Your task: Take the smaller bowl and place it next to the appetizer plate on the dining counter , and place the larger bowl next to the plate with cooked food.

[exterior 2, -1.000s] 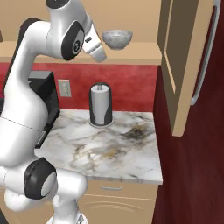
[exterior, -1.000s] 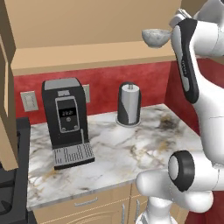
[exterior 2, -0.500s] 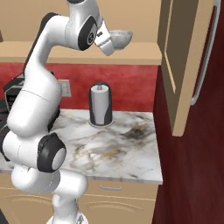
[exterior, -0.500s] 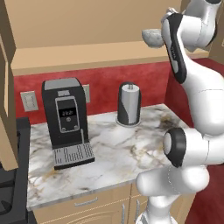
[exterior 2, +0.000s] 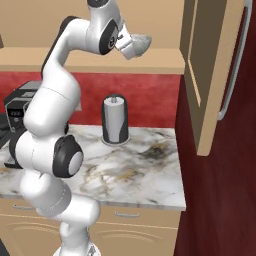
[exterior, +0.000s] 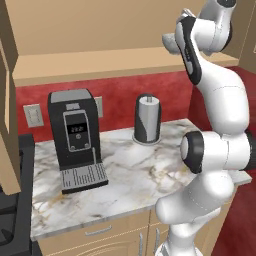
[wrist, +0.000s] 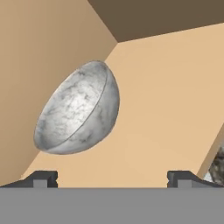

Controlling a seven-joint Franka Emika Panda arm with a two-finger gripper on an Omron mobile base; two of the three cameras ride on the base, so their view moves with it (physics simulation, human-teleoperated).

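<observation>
Reach for the smaller bowl [wrist: 78, 110], first step of the task, not yet grasped. Bowl up in the open wall cabinet [exterior 2: 150, 60] on its shelf, just ahead of the gripper [wrist: 113, 178]. Fingers [wrist: 40, 178] spread wide, empty. Next, by judgement: close in until the rim sits between the fingers, then pinch. Bowl half hidden behind the wrist from the base views; resting point on shelf hard to make out. Paper towel holder [exterior: 147, 120] and coffee machine [exterior: 76, 139] on tabletop [exterior: 125, 175] below.
</observation>
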